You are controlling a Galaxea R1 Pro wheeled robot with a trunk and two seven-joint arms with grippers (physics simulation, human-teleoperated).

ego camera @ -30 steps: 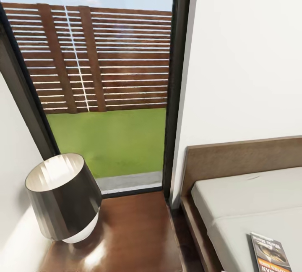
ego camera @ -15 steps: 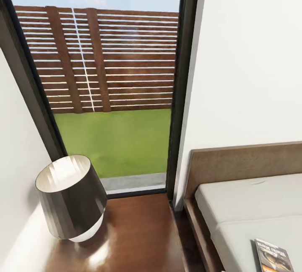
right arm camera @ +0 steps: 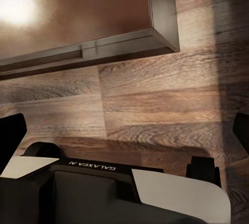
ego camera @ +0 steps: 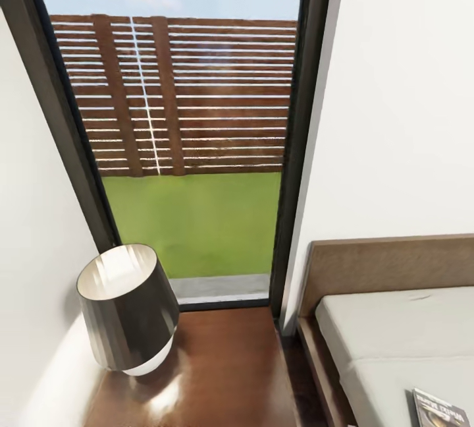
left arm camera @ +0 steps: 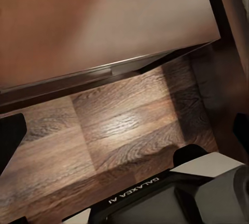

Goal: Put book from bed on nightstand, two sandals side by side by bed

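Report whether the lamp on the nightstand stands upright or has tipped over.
Upright. The lamp stands on its white base on the nightstand, with the dark shade's open top facing up. It looks slanted, likely from the head camera's angle.

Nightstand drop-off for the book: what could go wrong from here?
1. The lamp takes the left part of the nightstand; a loose placement could bump it.
2. The book lies on the bed at the head view's bottom right edge, partly cut off, so a grasp may be poorly seen.
3. Both wrist views look down at the nightstand's top and the floor, so the arms are above nightstand height.
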